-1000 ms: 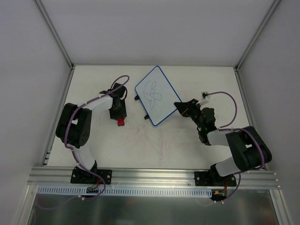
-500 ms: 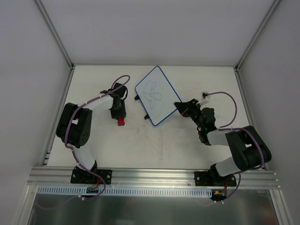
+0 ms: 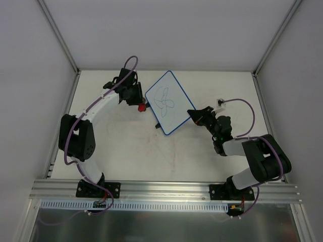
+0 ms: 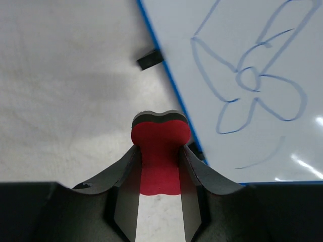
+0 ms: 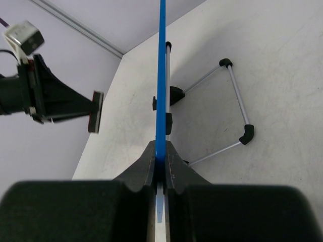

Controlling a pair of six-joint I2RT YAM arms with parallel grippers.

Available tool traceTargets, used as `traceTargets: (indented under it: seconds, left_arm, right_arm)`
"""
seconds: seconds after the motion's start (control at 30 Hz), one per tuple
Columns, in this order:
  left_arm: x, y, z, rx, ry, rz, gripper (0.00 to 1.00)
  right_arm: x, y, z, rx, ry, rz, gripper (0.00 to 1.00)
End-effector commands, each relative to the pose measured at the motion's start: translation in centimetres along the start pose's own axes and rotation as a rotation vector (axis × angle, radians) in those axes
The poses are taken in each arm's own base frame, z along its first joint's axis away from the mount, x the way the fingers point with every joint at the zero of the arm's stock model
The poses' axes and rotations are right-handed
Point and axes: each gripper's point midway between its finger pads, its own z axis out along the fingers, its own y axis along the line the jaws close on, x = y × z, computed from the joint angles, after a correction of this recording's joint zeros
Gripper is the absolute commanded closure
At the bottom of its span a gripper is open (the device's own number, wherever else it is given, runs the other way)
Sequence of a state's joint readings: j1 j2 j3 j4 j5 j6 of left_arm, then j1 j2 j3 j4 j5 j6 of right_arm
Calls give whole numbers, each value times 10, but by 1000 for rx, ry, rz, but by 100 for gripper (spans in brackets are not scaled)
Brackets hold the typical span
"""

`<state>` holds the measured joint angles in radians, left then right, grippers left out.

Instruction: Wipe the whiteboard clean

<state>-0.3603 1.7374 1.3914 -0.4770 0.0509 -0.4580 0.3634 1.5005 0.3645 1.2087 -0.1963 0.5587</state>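
The whiteboard (image 3: 169, 103) stands tilted at the back middle of the table, blue-rimmed, with a flower scribble on its face (image 4: 282, 40). My right gripper (image 3: 193, 115) is shut on its lower right edge, and the blue rim (image 5: 161, 75) runs straight out from between the jaws (image 5: 160, 151). My left gripper (image 3: 140, 103) is shut on the red eraser (image 4: 160, 138), which sticks out past the fingertips. The eraser (image 3: 142, 107) hangs just left of the board's left edge, apart from the drawing. In the right wrist view the eraser (image 5: 96, 112) shows edge-on.
A black tab (image 4: 150, 59) juts from the board's rim. Behind the board, its wire stand (image 5: 237, 96) rests on the table. White walls close in the table on three sides, and an aluminium rail (image 3: 166, 189) runs along the near edge.
My left gripper closed on the eraser, lifted it from the table and carried it back and right to the board's left edge. The right arm and board have not moved.
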Motion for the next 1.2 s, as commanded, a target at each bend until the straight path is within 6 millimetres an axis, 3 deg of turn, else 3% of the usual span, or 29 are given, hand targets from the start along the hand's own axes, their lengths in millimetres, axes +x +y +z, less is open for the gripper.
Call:
traceTargets:
  seconds: [0.0,0.17,0.33,0.47,0.67,0.97,1.17]
  left_arm:
    - [-29,-50,-6,194,-21,15,100]
    - [-66,-83,-7,284,-83,32,100]
    - [-89,-116,-4,378,-117,72,100]
    - [-96,-142,3,446,-123,122,100]
    - [-87,-175,23,530,-98,209,100]
    - [-79,-167,62,459,-79,196,100]
    - [-79,-146,87,350,-93,173,100]
  right_arm:
    - [-6,10,4,-52,-16,-40,100]
    - [-5,12,6,-61,-12,-38,100]
    - [-5,13,7,-67,-9,-37,100]
    - [-3,13,8,-68,-2,-36,100]
    - [-4,14,8,-73,-4,-40,100]
    - [-4,14,8,-77,-6,-38,100]
    - [-4,15,6,-79,-8,-37,100]
